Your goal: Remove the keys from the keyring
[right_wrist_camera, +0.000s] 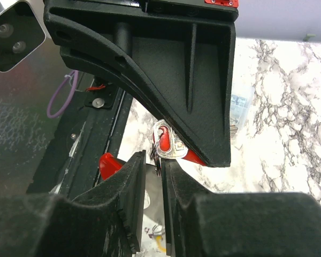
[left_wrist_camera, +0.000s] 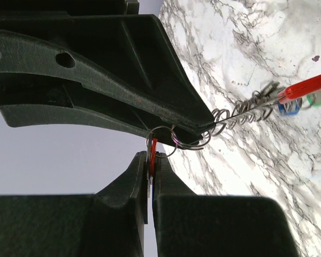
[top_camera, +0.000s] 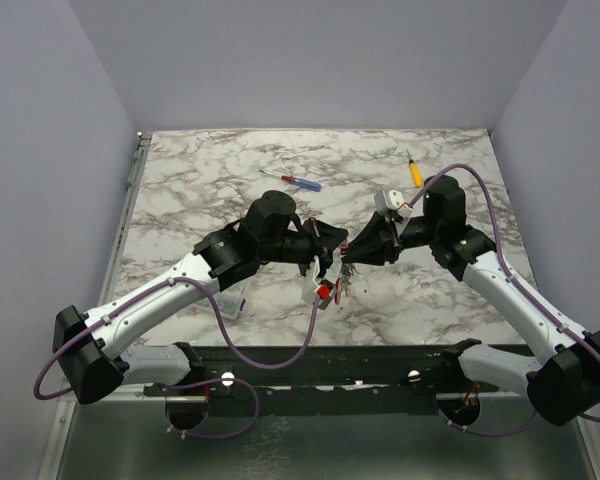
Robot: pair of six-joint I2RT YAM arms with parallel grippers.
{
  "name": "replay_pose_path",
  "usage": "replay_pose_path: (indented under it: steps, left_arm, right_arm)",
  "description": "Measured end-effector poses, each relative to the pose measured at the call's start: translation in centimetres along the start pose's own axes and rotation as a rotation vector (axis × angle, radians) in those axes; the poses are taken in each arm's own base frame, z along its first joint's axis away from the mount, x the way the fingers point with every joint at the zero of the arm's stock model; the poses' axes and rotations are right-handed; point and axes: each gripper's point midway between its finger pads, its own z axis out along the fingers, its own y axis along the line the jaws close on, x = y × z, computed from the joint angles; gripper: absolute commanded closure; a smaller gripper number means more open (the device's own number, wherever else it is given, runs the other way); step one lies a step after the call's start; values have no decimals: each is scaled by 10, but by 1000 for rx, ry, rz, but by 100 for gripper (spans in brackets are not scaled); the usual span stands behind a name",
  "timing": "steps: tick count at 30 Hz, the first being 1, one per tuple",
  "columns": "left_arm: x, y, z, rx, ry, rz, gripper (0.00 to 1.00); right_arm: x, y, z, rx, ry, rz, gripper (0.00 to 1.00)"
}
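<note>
Both grippers meet above the middle of the marble table. My left gripper is shut on the thin edge of the red keyring, which also shows in the top view and in the right wrist view. Wire split rings hang off it. A twisted wire leads from them to the keys, whose blue and green heads lie beside a red piece. The keys also show in the top view. My right gripper is partly open, with a narrow gap, around a wire ring.
A blue-and-red screwdriver lies at the back middle. A yellow-handled tool lies at the back right. A clear plastic box sits near the left arm. The black base rail runs along the near edge.
</note>
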Motion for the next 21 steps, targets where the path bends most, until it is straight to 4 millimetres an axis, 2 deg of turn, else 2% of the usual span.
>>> replay_pose_path:
  steps: [3, 6, 7, 9, 12, 14, 21]
  left_arm:
    - [0, 0, 0, 1, 0, -1, 100]
    - [0, 0, 0, 1, -1, 0, 100]
    - [0, 0, 0, 1, -1, -1, 100]
    - [0, 0, 0, 1, -1, -1, 100]
    - [0, 0, 0, 1, -1, -1, 100]
    - [0, -1, 0, 2, 0, -1, 100]
    - [0, -1, 0, 2, -1, -1, 100]
  right_arm:
    - [0, 0, 0, 3, 1, -1, 78]
    - [0, 0, 0, 6, 1, -1, 84]
    - [1, 0, 0, 7, 2, 1, 81]
    - [1, -1, 0, 10, 3, 3, 67]
    - [2, -1, -1, 19, 7, 8, 66]
    - [3, -1, -1, 21, 8, 8, 66]
    - [3, 1, -1, 21, 7, 6, 78]
